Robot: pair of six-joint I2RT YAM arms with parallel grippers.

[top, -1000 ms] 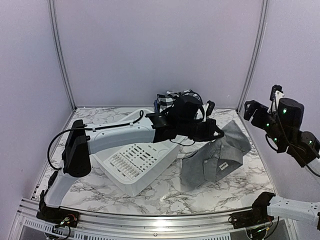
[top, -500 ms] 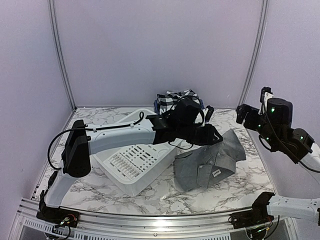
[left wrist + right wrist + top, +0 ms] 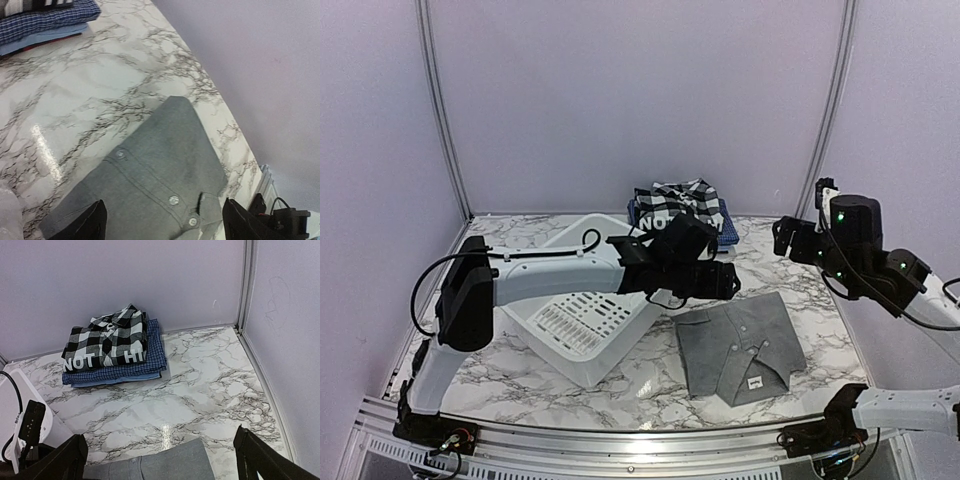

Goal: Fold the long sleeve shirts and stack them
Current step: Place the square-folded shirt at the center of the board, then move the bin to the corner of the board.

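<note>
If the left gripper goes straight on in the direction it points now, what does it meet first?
Most likely the grey shirt, lying flat: in the wrist view it fills the space between the open jaws of the left gripper. Depth is unclear.

White slotted tub (image 3: 582, 325) on marble-pattern table (image 3: 650, 388), left half; pale walls (image 3: 640, 100) around

Plain grey shirt (image 3: 740, 345) (white, grey-veined marble table (image 3: 640, 390))

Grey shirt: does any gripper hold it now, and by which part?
Nothing is held. The grey shirt lies on the table; the left gripper and right gripper are open, off it.
</note>
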